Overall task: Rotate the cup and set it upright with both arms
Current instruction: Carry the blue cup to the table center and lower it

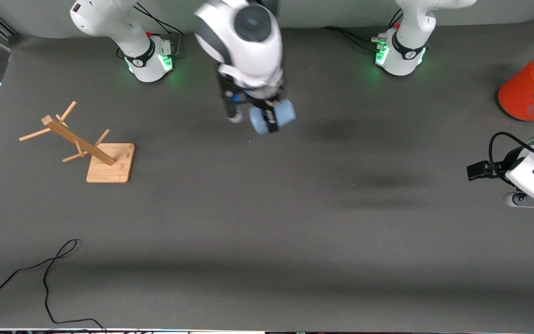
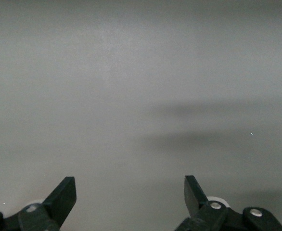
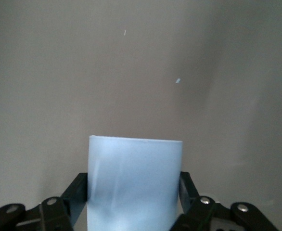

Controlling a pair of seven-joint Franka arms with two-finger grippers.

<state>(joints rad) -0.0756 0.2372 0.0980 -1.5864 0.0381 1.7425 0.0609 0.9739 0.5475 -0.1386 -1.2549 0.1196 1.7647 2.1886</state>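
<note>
The light-blue cup (image 1: pixel 286 112) is held on its side over the table's middle, near the robots' bases. My right gripper (image 1: pixel 270 121) is shut on it across its wall. In the right wrist view the cup (image 3: pixel 136 187) fills the gap between the black fingers (image 3: pixel 78 190). My left gripper (image 1: pixel 533 200) hangs open and empty over bare table at the left arm's end of the table. In the left wrist view the left gripper (image 2: pixel 130 186) shows its two fingertips wide apart with only grey table between them.
A big orange-red canister (image 1: pixel 522 93) with a grey top stands at the left arm's end, close to the left arm. A wooden peg rack (image 1: pixel 88 146) on a square base stands toward the right arm's end. A black cable (image 1: pixel 49 278) lies near the front edge.
</note>
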